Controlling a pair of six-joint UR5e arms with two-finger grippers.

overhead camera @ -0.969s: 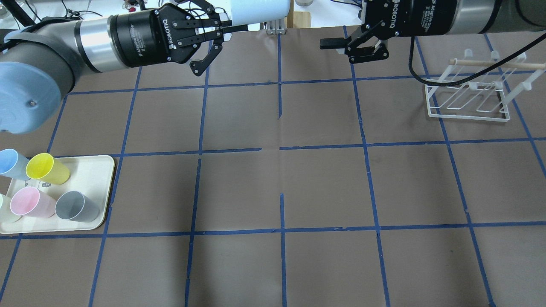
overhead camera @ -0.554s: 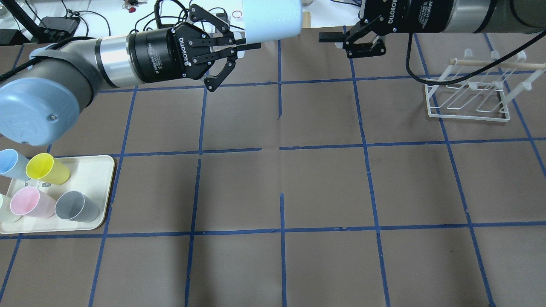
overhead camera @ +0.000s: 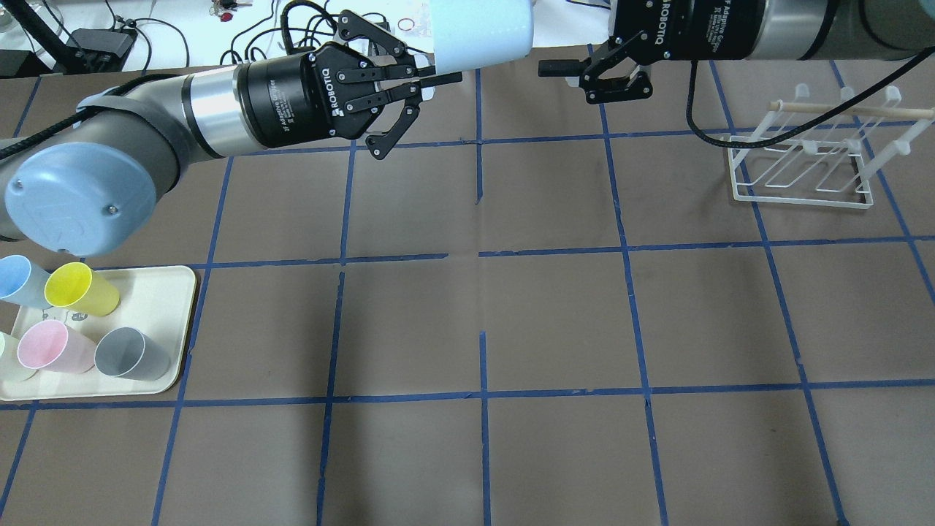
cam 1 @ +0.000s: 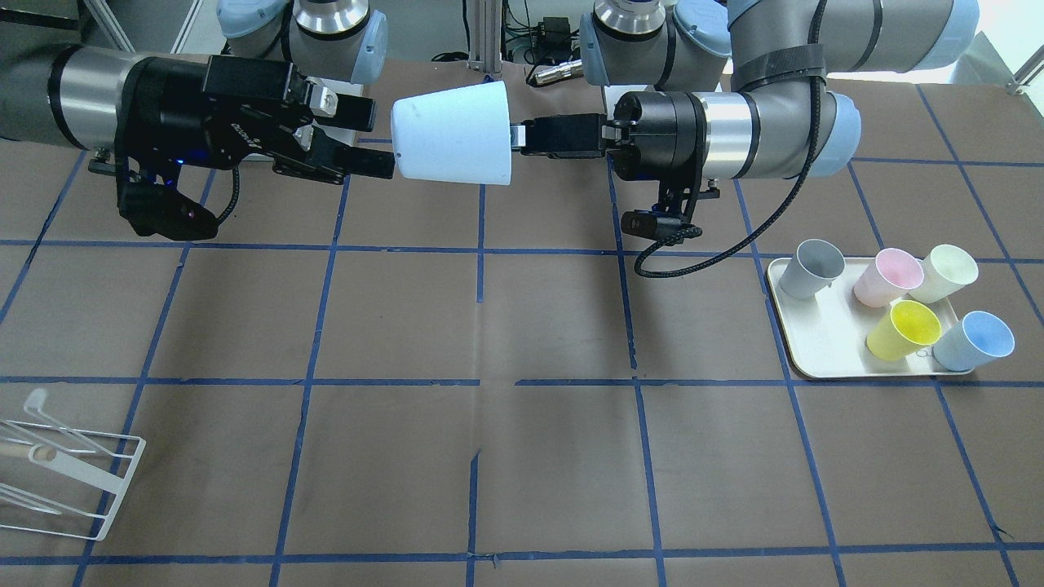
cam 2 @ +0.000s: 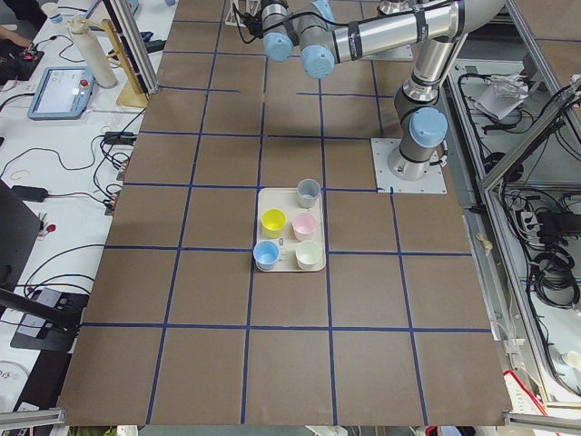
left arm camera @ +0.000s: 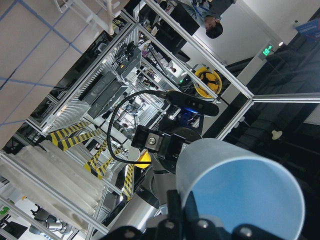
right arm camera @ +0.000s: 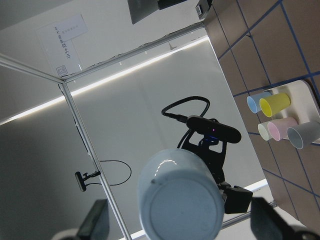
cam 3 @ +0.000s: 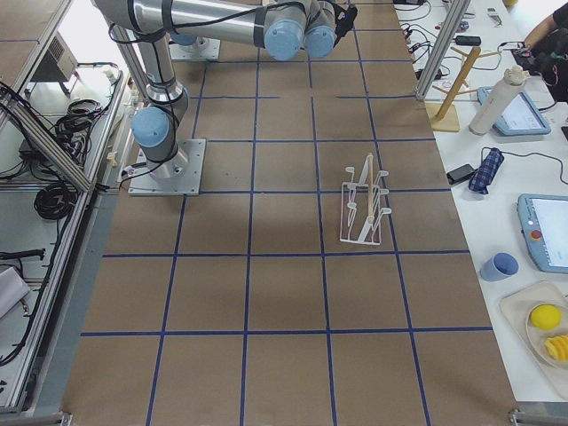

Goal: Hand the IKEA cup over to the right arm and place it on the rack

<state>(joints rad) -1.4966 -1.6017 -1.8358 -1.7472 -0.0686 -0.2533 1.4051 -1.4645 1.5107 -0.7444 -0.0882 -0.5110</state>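
The IKEA cup (cam 1: pixel 453 140), pale blue, is held on its side in the air over the table's robot-side edge. My left gripper (cam 1: pixel 515 137) is shut on its rim, one finger inside; in the overhead view the gripper (overhead camera: pixel 440 76) sits left of the cup (overhead camera: pixel 482 33). The left wrist view shows the cup's blue inside (left arm camera: pixel 240 195). My right gripper (cam 1: pixel 373 139) is open, and its fingertips (cam 1: pixel 377 167) are just short of straddling the cup's narrow base. The right wrist view shows that base (right arm camera: pixel 180 200) between wide-open fingers (right arm camera: pixel 95 220). The white wire rack (overhead camera: pixel 803 157) stands empty at the right.
A cream tray (overhead camera: pixel 172 299) at the left holds several cups, among them a near-twin blue one (overhead camera: pixel 18 281) and a yellow one (overhead camera: pixel 77 288). The rack also shows in the front view (cam 1: pixel 57 473). Brown paper with blue tape lines covers the table.
My left arm has carried the cup to the right, toward the right gripper. The right gripper has shifted slightly left, still open. The gap between cup base and right fingers has narrowed.
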